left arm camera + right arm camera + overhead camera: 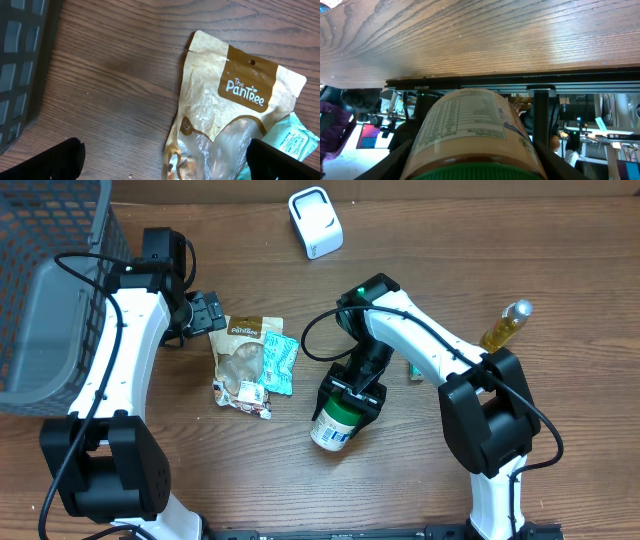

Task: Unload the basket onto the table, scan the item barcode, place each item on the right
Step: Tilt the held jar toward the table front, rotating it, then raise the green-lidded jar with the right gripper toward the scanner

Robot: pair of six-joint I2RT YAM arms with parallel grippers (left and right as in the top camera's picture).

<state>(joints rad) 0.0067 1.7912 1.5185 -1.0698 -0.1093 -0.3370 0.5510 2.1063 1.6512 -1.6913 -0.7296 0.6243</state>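
Seen from above, the wooden bench lies bare along its 12 o'clock edge, broken only by a white scanner standing there. A dark mesh basket fills the 10 o'clock corner and walls off that side. A tan snack pouch and a teal packet lie overlapping at 9 o'clock of centre, right under the wide-spread left pincer. The right pincer clamps a green-lidded jar at 6 o'clock. A strip of bare wood separates jar and packet. A yellow bottle stands at 3 o'clock, close beside the right arm.
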